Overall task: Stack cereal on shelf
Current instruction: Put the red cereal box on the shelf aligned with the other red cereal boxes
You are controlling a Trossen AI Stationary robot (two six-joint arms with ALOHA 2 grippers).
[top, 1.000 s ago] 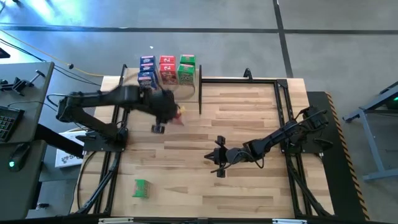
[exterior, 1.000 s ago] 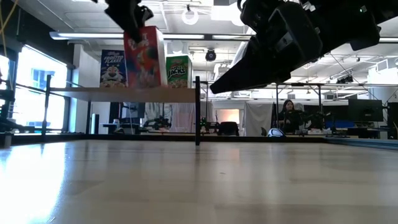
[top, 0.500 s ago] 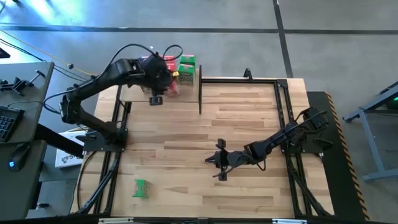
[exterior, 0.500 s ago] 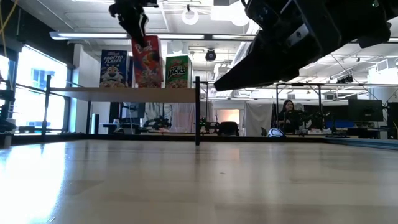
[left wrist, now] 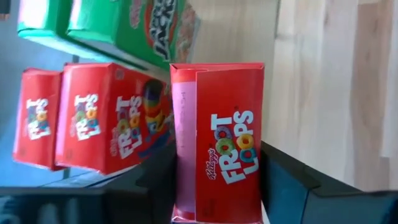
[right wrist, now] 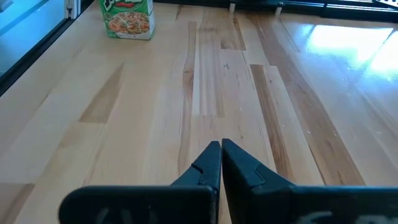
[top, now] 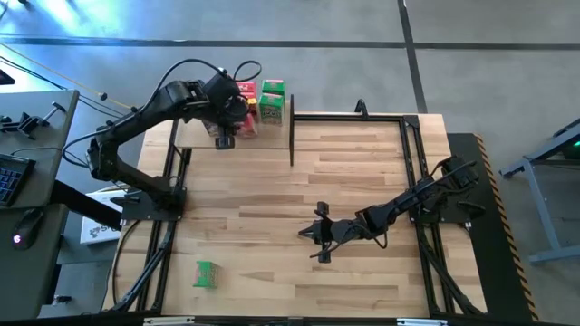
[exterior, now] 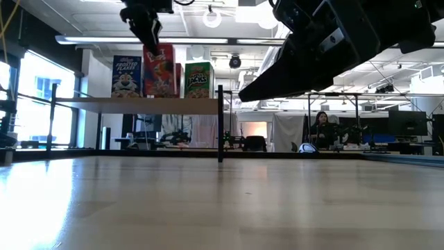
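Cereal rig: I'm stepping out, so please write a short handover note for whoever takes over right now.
Left gripper: at the shelf, a red box between its fingers; grip or release unclear.
Right gripper: shut, empty, waiting mid-table.
Done: blue box, other red boxes and green boxes on the shelf.
Left: settle this red box, then fetch the green box on the table.

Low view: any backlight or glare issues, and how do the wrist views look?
Low view: bright window at left and ceiling lights silhouette the right arm. Right wrist view: window glare washes the tabletop at one corner. Left wrist view: the red Froot Loops box is evenly lit, print readable.
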